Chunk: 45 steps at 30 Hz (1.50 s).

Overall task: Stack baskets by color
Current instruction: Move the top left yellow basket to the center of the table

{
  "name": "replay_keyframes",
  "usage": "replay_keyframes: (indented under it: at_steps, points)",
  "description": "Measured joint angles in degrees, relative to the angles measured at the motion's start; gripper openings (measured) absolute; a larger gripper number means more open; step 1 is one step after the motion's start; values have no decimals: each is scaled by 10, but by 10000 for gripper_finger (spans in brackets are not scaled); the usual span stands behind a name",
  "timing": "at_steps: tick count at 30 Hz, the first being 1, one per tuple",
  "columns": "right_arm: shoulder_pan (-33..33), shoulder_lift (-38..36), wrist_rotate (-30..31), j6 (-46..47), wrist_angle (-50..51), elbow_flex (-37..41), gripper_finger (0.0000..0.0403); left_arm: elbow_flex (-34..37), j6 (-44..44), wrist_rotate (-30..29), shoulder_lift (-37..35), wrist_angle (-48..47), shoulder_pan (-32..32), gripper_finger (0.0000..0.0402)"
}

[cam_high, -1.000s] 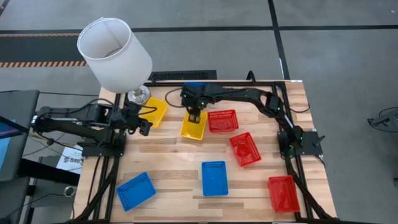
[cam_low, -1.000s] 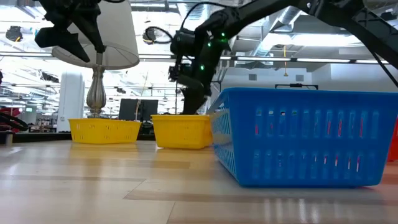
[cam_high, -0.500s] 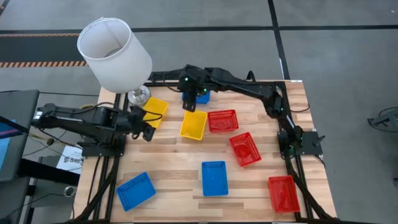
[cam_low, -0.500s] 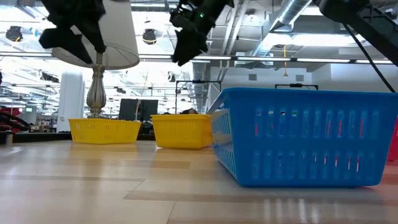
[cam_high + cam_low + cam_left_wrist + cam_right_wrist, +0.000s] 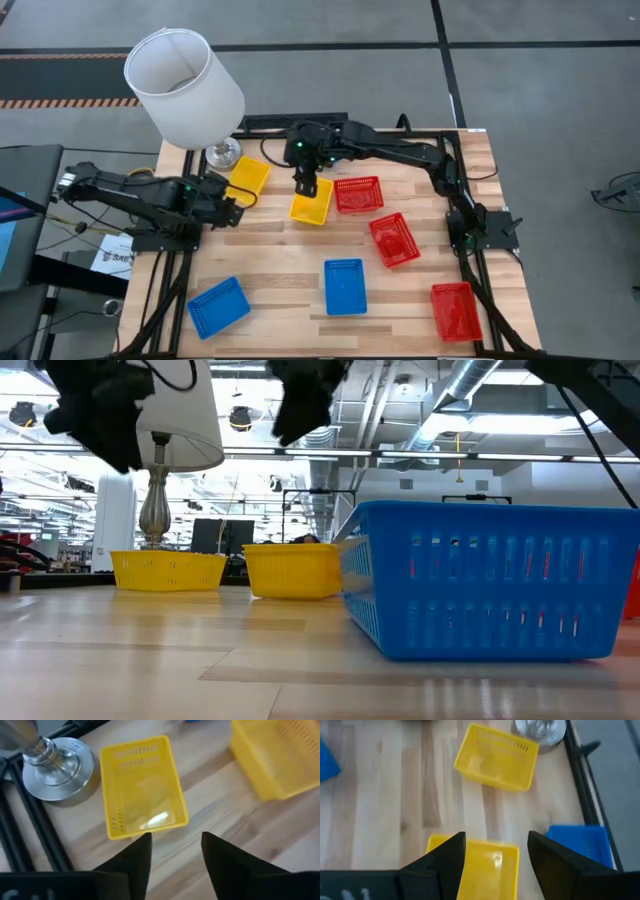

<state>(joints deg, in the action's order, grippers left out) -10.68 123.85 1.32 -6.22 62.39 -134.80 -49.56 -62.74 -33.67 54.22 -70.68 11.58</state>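
Two yellow baskets rest flat on the table: one beside the lamp base, one at mid-table. Three red baskets lie toward the right, two blue ones near the front. A third blue basket sits at the far edge. My left gripper is open, just short of the near end of the lamp-side yellow basket. My right gripper is open, high above the middle yellow basket.
A lamp with a white shade stands on a metal base at the far left corner, close to the left yellow basket. In the low view the front blue basket blocks the right side. Bare wood shows between the baskets at mid-table.
My right gripper has risen from inside the middle yellow basket and now hangs well above it. That basket stays flat on the table. My left gripper has sunk a little and turned toward the lamp-side yellow basket.
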Motion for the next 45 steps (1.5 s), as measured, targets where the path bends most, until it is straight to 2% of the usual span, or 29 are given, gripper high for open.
replay_keyframes:
  at_steps: [4, 8, 13, 17, 20, 24, 34, 37, 40, 45]
  points:
    - [4, -28, 1, 8, 40, 1, 235, 43, 36, -4, 31, 19, 0, 144]
    - [9, -63, 1, 17, 66, 1, 235, 80, 103, -7, 33, 60, -2, 152]
    - [14, -97, 1, 19, 66, 1, 235, 108, 170, -5, 28, 96, -22, 196]
    - [16, -118, 2, 32, 69, 1, 235, 126, 246, 28, 41, 160, -41, 237]
    - [17, -124, 2, 33, 71, 0, 235, 126, 250, 26, 52, 177, -62, 253]
    - [21, -129, 2, 33, 86, 1, 235, 110, 216, 49, 76, 185, -100, 252]
    - [27, -130, 3, 32, 114, 1, 235, 111, 251, 63, 174, 215, -197, 238]
    - [28, -130, 3, 29, 115, 1, 235, 114, 288, 71, 205, 255, -220, 238]
    - [28, -130, 3, 29, 119, 1, 235, 114, 317, 96, 234, 302, -235, 238]
    - [27, -130, 3, 27, 129, 1, 235, 114, 321, 188, 276, 337, -245, 238]
